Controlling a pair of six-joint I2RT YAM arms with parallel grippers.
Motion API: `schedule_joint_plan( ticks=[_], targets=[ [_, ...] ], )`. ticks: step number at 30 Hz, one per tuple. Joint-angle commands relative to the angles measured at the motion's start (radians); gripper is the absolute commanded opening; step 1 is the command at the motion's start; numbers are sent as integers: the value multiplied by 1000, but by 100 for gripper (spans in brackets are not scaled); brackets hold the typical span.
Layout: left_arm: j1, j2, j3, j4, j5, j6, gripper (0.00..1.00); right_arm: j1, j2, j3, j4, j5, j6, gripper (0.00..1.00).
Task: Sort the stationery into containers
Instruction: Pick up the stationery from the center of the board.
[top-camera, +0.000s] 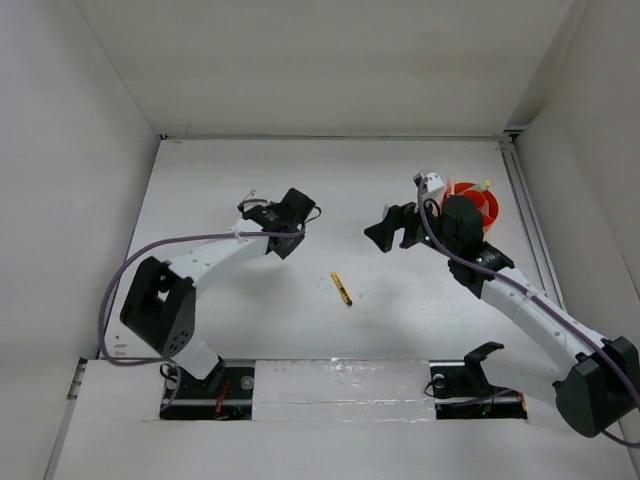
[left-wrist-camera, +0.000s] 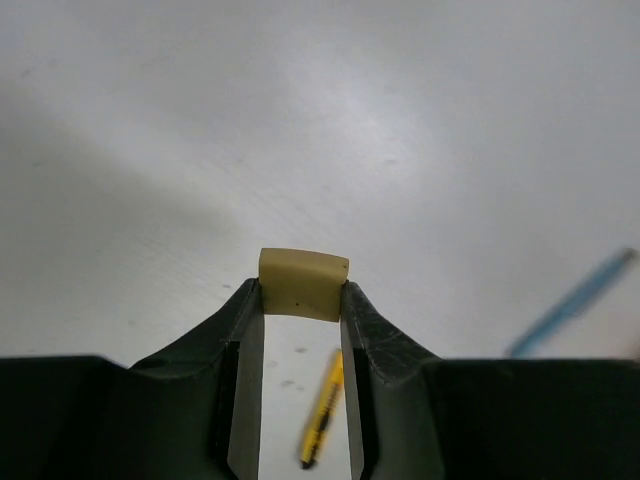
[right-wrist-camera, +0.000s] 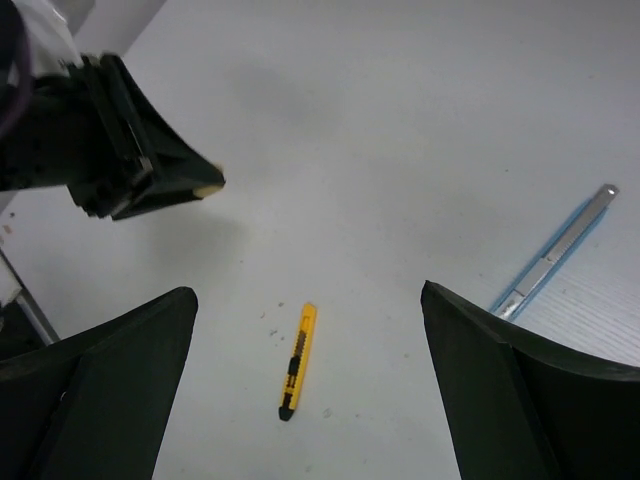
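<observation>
My left gripper (top-camera: 287, 238) is shut on a tan eraser (left-wrist-camera: 303, 282) and holds it above the table. It also shows in the right wrist view (right-wrist-camera: 150, 165) with the eraser's end (right-wrist-camera: 208, 190) at its tip. A short yellow-black box cutter (top-camera: 341, 288) lies on the table between the arms; it shows in the left wrist view (left-wrist-camera: 322, 408) and the right wrist view (right-wrist-camera: 297, 360). A grey-blue box cutter lies to its right. My right gripper (top-camera: 392, 232) is open and empty above the table. The orange pot (top-camera: 482, 204) stands behind the right wrist, partly hidden.
White walls close in the table on the left, back and right. A raised rail (top-camera: 525, 210) runs along the right edge beside the pot. The pot holds some items, mostly hidden by the right arm.
</observation>
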Motion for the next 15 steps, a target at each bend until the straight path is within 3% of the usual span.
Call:
schedule_joint_plan(
  ticks=[1, 7, 11, 15],
  targets=[
    [1, -142, 92, 107, -29, 87, 0, 8, 10, -9, 211, -75, 69, 100],
    [1, -228, 104, 262, 106, 162, 0, 66, 21, -105, 531, -45, 245, 100],
    [1, -228, 124, 348, 195, 175, 0, 152, 61, -91, 607, 99, 266, 100],
    [1, -228, 133, 395, 264, 186, 0, 200, 160, -46, 700, 116, 275, 99]
  ],
)
